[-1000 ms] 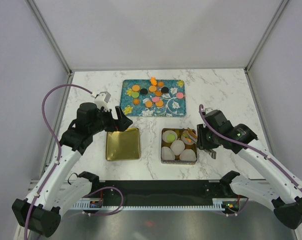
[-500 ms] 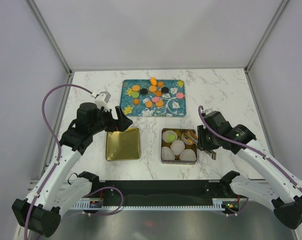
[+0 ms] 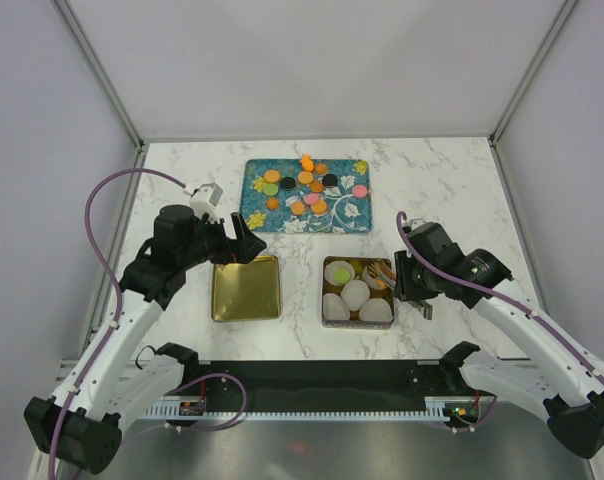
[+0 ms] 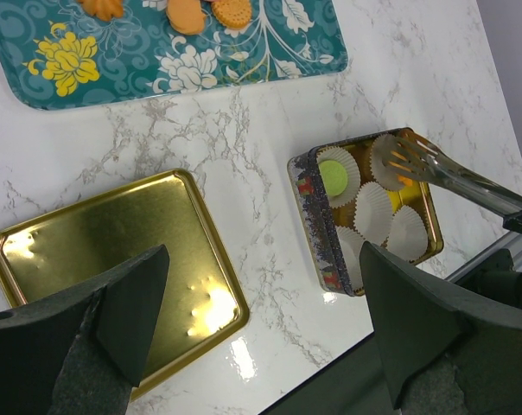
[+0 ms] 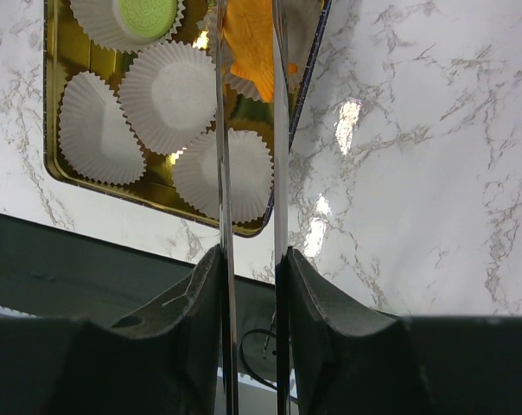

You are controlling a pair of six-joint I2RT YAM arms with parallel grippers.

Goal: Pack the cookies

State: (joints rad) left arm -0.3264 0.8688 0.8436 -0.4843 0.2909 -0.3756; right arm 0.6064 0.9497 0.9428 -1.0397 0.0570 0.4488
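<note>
Several orange, green, pink and black cookies lie on the teal flowered tray. My right gripper is shut on metal tongs. The tong tips are apart over an orange cookie in a paper cup at the far right corner of the tin. A green cookie sits in the far left cup and also shows in the left wrist view. My left gripper is open and empty, hovering above the gold lid.
The tin holds several white pleated paper cups, the near ones empty. The gold lid lies left of it. The tray sits at the table's far middle. The table's front edge and a dark rail run below the tin.
My right gripper has shifted slightly toward the near side, keeping the tongs over the tin. The left arm has not moved.
</note>
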